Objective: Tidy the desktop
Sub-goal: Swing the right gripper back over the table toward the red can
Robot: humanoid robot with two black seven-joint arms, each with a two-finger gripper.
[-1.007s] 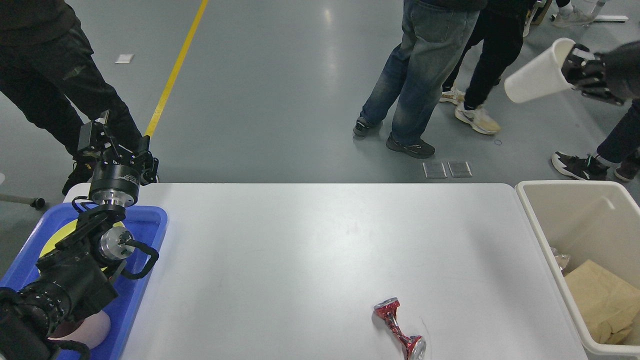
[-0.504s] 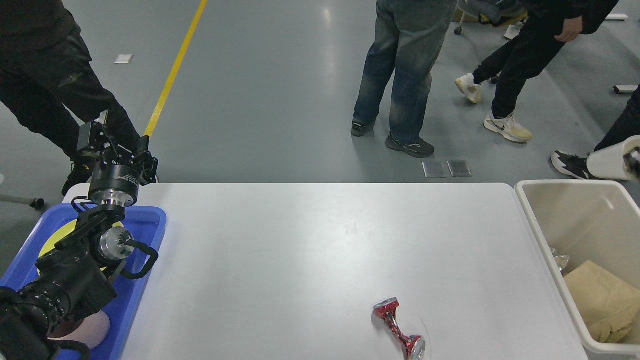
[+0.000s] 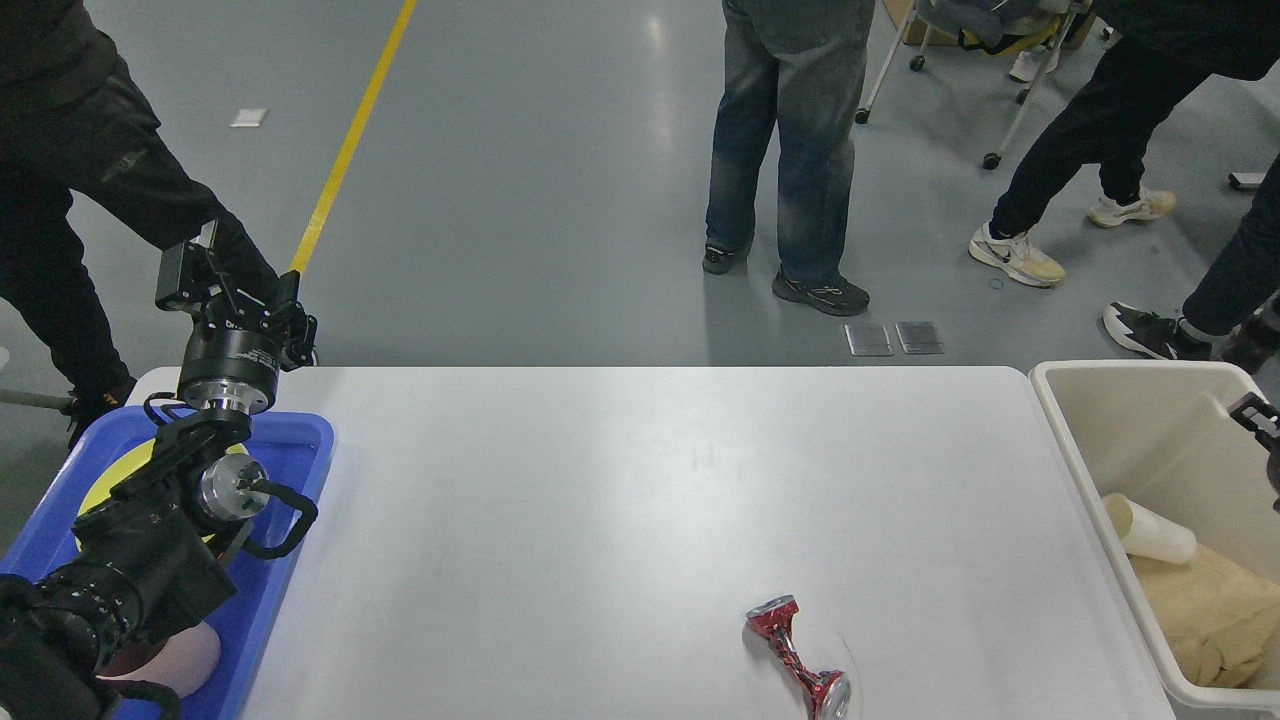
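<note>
The desktop is a large white tabletop. A crushed red can lies on it near the front edge, right of the middle. My left gripper stands above the table's far left corner, behind the blue tray; its dark fingers are wide open. Only a bit of my right gripper shows at the right edge, over the beige bin, with nothing in it. A white paper cup lies loose in the bin below it.
A blue tray at the left edge holds a yellow plate and a pale pink thing under my left arm. The beige bin at the right edge holds brown paper. People stand beyond the far edge.
My right gripper came down from the upper right with the white cup and let it go; the cup now lies in the bin. The left arm and the can have not moved. People shifted.
</note>
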